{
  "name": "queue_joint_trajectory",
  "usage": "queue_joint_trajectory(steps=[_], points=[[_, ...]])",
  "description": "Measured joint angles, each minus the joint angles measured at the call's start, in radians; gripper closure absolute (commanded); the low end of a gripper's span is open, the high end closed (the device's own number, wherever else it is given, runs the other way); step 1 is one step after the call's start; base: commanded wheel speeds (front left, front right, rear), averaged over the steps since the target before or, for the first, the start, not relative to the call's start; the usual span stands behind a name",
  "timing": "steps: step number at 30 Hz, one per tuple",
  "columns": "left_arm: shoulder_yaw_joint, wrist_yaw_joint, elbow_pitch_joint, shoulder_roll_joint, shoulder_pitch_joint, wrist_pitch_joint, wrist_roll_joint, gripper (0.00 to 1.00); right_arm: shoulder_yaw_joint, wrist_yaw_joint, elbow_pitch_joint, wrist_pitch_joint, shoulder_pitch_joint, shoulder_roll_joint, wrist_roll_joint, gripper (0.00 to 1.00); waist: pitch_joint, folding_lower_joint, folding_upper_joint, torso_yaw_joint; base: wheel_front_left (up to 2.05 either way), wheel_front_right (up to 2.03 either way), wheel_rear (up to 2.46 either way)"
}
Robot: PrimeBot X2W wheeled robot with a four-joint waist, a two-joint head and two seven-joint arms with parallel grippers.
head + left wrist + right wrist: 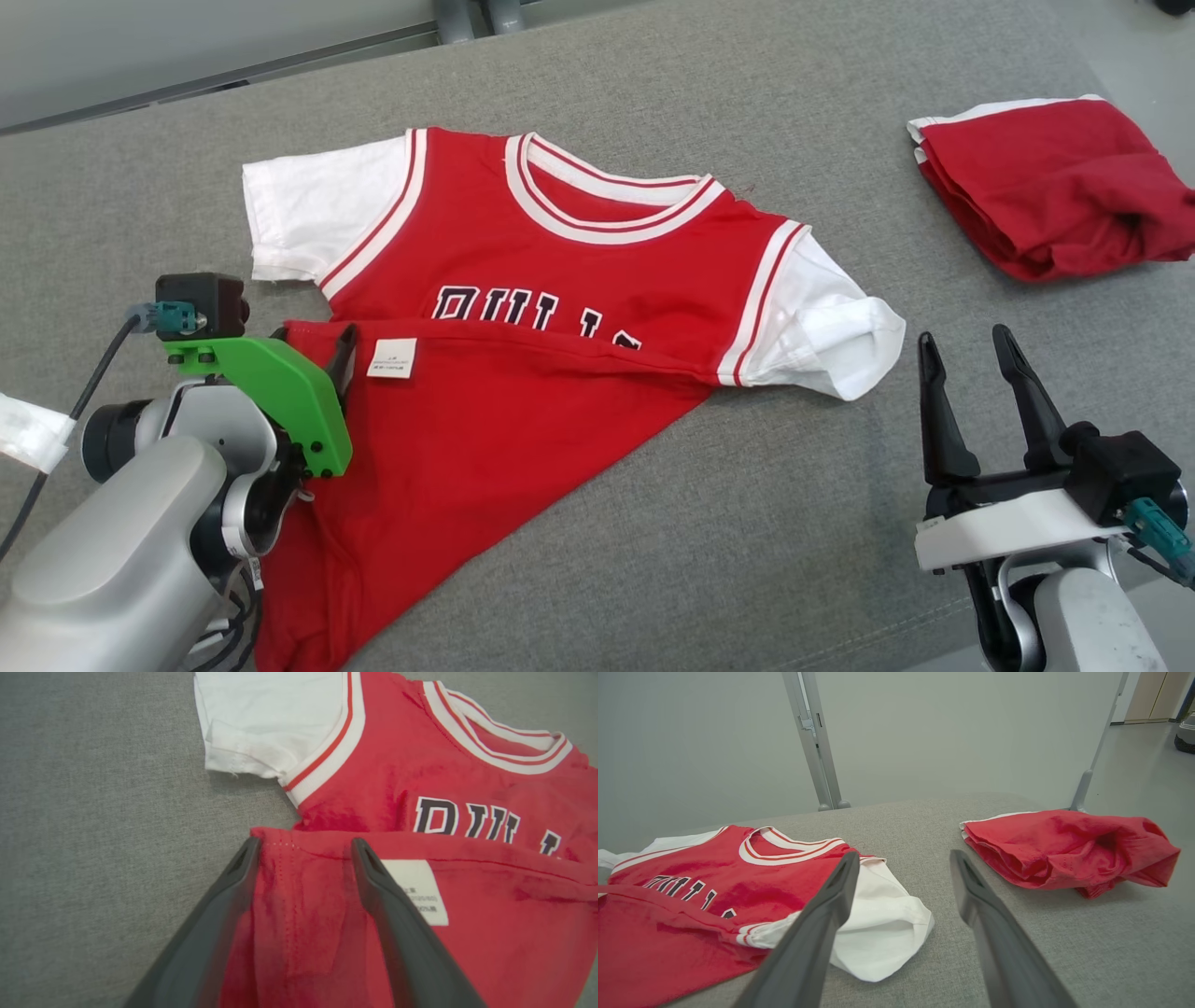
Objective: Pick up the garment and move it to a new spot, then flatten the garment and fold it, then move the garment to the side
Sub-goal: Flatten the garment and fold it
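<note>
Head view: the garment (523,411) is laid centrally on grey padding (794,523), collar pointed away, hem folded up, open room kept rightward. Left wrist view: the left gripper (306,844) is held spread over the hem corner (303,882). Right wrist view: the right gripper (901,858) is held spread near a sleeve (878,924), a pale wall (714,742) beyond.

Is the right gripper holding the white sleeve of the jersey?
No, the right gripper stands open over the grey table, apart from the white sleeve.

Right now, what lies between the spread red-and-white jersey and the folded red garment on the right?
Only bare grey fabric surface separates the red-and-white jersey from the folded red garment, as the head view shows.
</note>
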Motion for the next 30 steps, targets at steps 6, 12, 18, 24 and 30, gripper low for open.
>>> queue_joint_trajectory(steps=[6,12,18,24,30], points=[[-0.002,-0.026,0.024,-0.005,-0.001,-0.019,0.001,0.86,-0.003,0.000,0.000,0.000,0.006,0.000,0.005,0.00,0.000,0.0000,0.0000,-0.006,0.00,0.00,0.00],[0.005,-0.053,-0.003,-0.015,-0.002,-0.042,-0.004,1.00,-0.012,0.000,0.001,0.000,0.012,0.000,0.015,0.00,-0.003,0.0000,0.0000,0.010,0.00,0.00,0.00],[0.036,-0.052,-0.170,-0.015,0.016,-0.124,-0.004,1.00,-0.016,0.000,0.006,0.000,0.019,0.000,0.012,0.00,-0.022,0.0000,0.0000,0.038,0.00,0.00,0.00],[0.009,0.023,-0.531,0.003,0.293,-0.191,-0.069,1.00,-0.031,0.000,0.006,0.000,0.050,0.000,0.007,0.00,-0.049,0.0000,0.0000,0.080,0.00,0.00,0.00],[-0.012,0.083,-0.596,0.055,0.562,-0.276,-0.125,1.00,-0.024,0.000,0.011,0.000,0.056,0.000,-0.007,0.00,-0.063,0.0000,0.0000,0.136,0.00,0.00,0.00]])
